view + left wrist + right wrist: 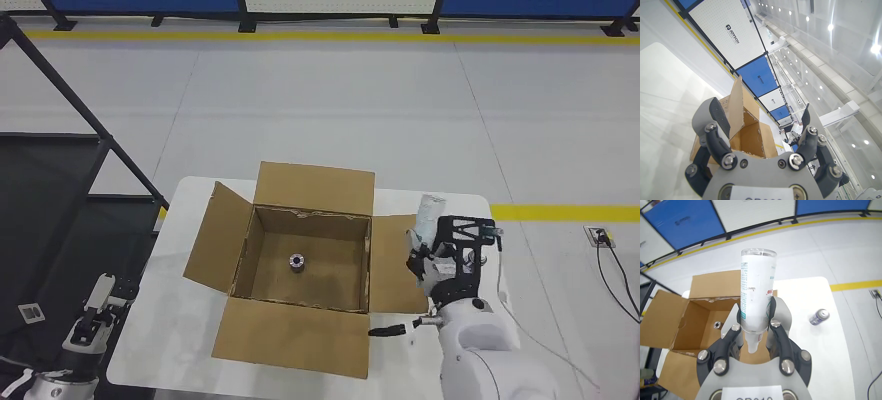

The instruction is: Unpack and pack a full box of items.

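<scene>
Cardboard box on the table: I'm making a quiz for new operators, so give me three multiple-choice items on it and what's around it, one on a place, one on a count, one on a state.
1. Where does the small can lie relative to the cardboard box?
A. inside it
B. on the table beside it
C. on the floor

2. How many items show on the box floor?
A. one
B. three
C. none

3. What state is the right gripper in?
A. open and empty
B. shut on a box flap
C. shut on the white bottle

Answers:
1 B, the can rests on the white tabletop outside the box.
2 A, a single small metal part sits there.
3 C, both fingers press the bottle's sides near its nozzle end.
</scene>
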Action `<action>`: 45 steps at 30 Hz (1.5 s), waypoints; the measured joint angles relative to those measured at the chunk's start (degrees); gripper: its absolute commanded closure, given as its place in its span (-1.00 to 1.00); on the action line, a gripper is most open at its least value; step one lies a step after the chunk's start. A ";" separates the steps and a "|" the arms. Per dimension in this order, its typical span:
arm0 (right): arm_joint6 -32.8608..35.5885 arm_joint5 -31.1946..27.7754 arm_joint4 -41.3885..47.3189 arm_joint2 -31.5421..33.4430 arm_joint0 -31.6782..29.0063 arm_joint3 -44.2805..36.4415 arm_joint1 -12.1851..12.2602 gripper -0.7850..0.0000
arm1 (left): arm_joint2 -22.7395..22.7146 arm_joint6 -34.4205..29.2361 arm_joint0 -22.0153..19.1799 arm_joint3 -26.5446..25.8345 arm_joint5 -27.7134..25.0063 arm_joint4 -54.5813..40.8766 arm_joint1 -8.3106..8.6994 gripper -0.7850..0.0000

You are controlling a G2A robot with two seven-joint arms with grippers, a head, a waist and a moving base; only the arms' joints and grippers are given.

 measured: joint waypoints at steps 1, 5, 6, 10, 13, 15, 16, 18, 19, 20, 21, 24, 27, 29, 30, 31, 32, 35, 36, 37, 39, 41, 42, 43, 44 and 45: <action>1.44 -1.30 -0.14 -2.30 2.94 2.36 -0.28 1.00 | 0.00 0.00 0.00 0.00 0.00 0.00 0.00 -1.00; 6.56 -3.85 1.31 -9.10 14.04 13.15 -1.74 1.00 | 0.00 0.00 0.00 0.00 0.00 0.00 0.00 -1.00; 7.68 -4.19 2.02 -10.50 16.69 16.20 -2.17 1.00 | 0.00 0.00 0.00 0.00 0.00 0.00 0.00 -1.00; 12.57 -6.53 7.70 -16.02 28.29 31.40 -4.41 1.00 | 0.00 0.00 0.00 0.00 0.00 0.00 0.00 -1.00; 15.57 -9.02 11.61 -19.26 34.86 41.97 -5.95 1.00 | 0.00 0.00 0.00 0.00 0.00 0.00 0.00 -1.00; 16.50 -10.14 13.78 -20.71 37.36 47.32 -6.75 1.00 | 0.00 0.00 0.00 0.00 0.00 0.00 0.00 -1.00; 16.75 -10.55 14.87 -21.44 38.54 50.45 -7.21 1.00 | 0.00 0.00 0.00 0.00 0.00 0.00 0.00 -1.00; 16.76 -10.38 15.72 -22.22 39.73 54.83 -7.77 1.00 | 0.00 0.00 0.00 0.00 0.00 0.00 0.00 -1.00; 16.70 -9.83 15.41 -22.74 40.35 57.60 -8.14 1.00 | 0.00 0.00 0.00 0.00 0.00 0.00 0.00 -1.00; 16.56 -9.67 15.56 -23.05 40.70 59.55 -8.44 1.00 | 0.00 0.00 0.00 0.00 0.00 0.00 0.00 -1.00; 16.48 -9.74 16.24 -23.35 41.11 61.54 -8.73 1.00 | 0.00 0.00 0.00 0.00 0.00 0.00 0.00 -1.00; 15.84 -9.68 18.17 -24.39 42.74 68.41 -9.79 1.00 | 0.00 0.00 0.00 0.00 0.00 0.00 0.00 -1.00; 14.76 -9.52 19.78 -25.28 44.46 74.91 -10.91 1.00 | 0.00 0.00 0.00 0.00 0.00 0.00 0.00 -1.00; 13.74 -10.00 21.45 -25.70 45.47 78.68 -11.74 1.00 | 0.00 0.00 0.00 0.00 0.00 0.00 0.00 -1.00; 13.20 -10.22 22.13 -25.84 45.87 80.20 -12.07 1.00 | 0.00 0.00 0.00 0.00 0.00 0.00 0.00 -1.00; 12.50 -10.51 22.93 -26.01 46.41 82.10 -12.51 1.00 | 0.00 0.00 0.00 0.00 0.00 0.00 0.00 -1.00; 11.98 -10.82 23.62 -26.08 46.80 83.41 -12.83 0.62 | 0.00 0.00 0.00 0.00 0.00 0.00 0.00 -1.00; 10.52 -11.86 25.36 -26.40 48.05 87.40 -13.81 0.11 | 0.00 0.00 0.00 0.00 0.00 0.00 0.00 -1.00; 10.14 -12.01 25.72 -26.52 48.40 88.45 -14.10 -0.15 | 0.00 0.00 0.00 0.00 0.00 0.00 0.00 -1.00; 9.67 -12.11 26.20 -26.63 48.82 89.73 -14.46 -0.19 | 0.00 0.00 0.00 0.00 0.00 0.00 0.00 -1.00; 9.03 -12.20 26.75 -26.75 49.43 91.39 -14.95 -0.36 | 0.00 0.00 0.00 0.00 0.00 0.00 0.00 -1.00; 8.36 -12.32 27.36 -26.75 50.09 92.94 -15.43 -0.40 | 0.00 0.00 0.00 0.00 0.00 0.00 0.00 -1.00; 8.11 -12.38 27.52 -26.76 50.35 93.43 -15.61 -0.41 | 0.00 0.00 0.00 0.00 0.00 0.00 0.00 -1.00; 7.83 -12.41 27.61 -26.82 50.63 93.89 -15.83 -0.42 | 0.00 0.00 0.00 0.00 0.00 0.00 0.00 -1.00; 7.61 -12.37 27.60 -26.86 50.79 94.09 -15.97 -0.42 | 0.00 0.00 0.00 0.00 0.00 0.00 0.00 -1.00; 7.35 -12.20 27.48 -26.91 50.91 94.15 -16.10 -0.42 | 0.00 0.00 0.00 0.00 0.00 0.00 0.00 -1.00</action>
